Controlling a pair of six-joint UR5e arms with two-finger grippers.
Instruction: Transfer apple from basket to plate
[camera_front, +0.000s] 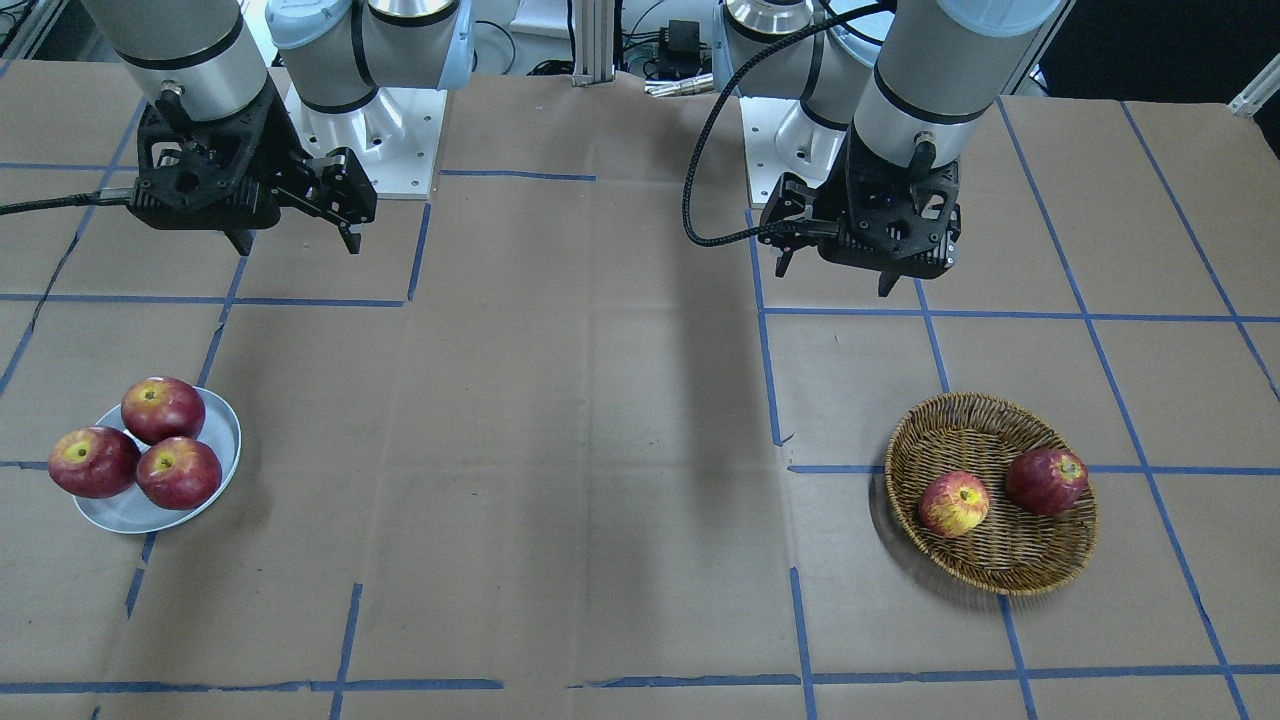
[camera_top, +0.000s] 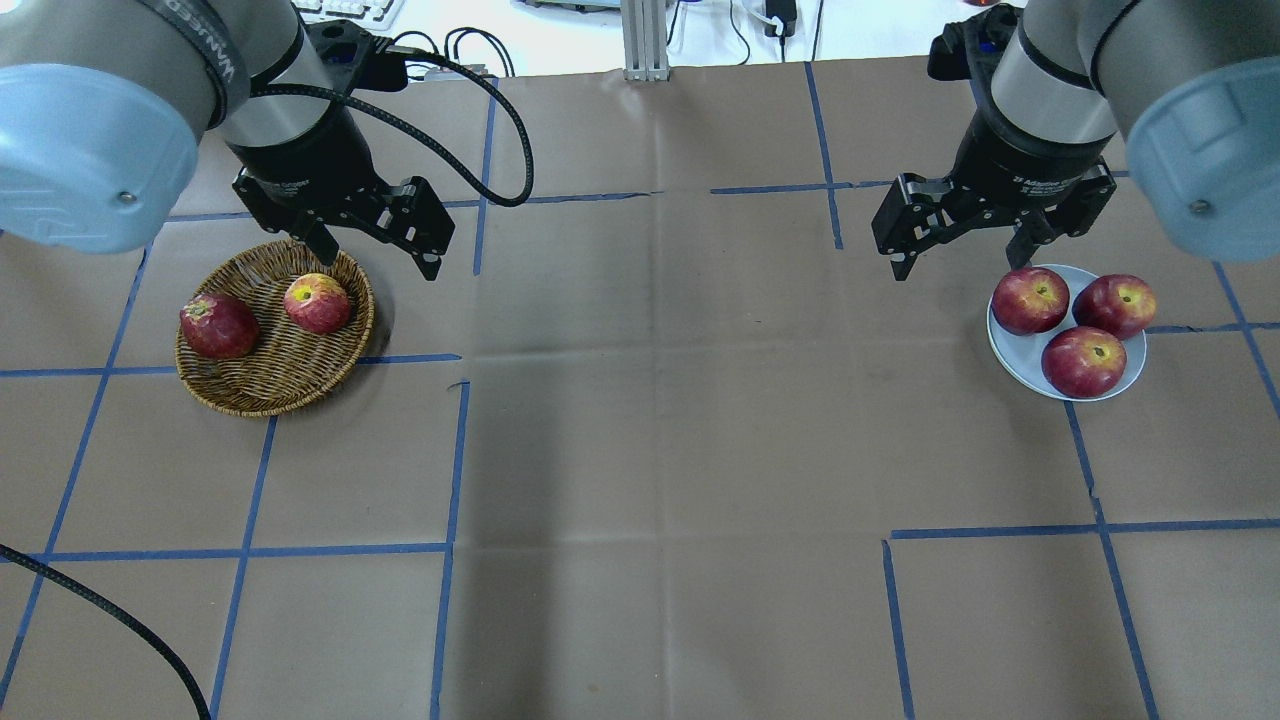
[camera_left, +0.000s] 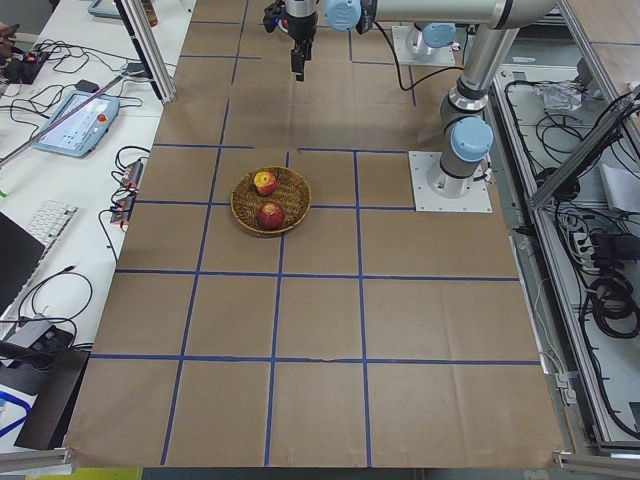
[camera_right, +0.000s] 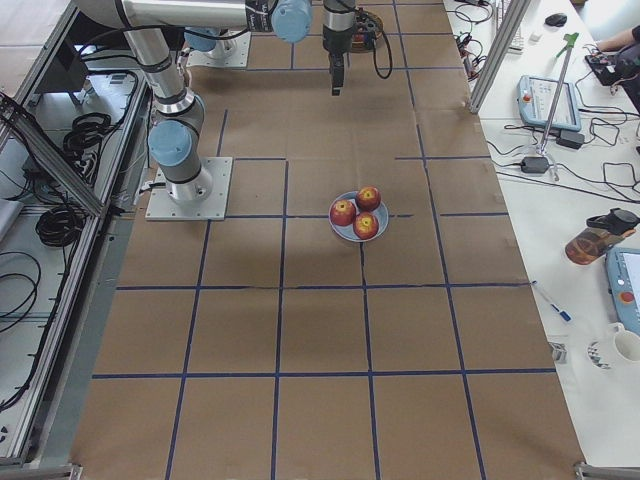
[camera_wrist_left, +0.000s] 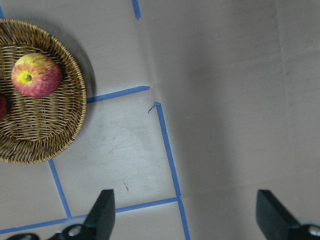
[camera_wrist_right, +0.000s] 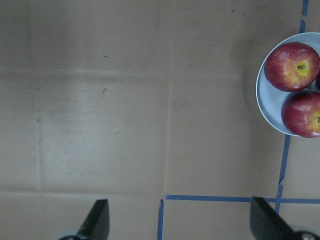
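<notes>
The pale red-and-yellow apple lies in the wicker basket, beside a dark red apple. My left gripper hangs open and empty above the table, just past the basket's rim toward the table's middle. The grey-blue plate at the other end holds three dark red apples. My right gripper hangs open and empty above the table beside the plate.
Brown paper with blue tape lines covers the table. A black cable loops from the left wrist. The arm bases stand at the robot's edge. Desks with devices stand along the opposite edge.
</notes>
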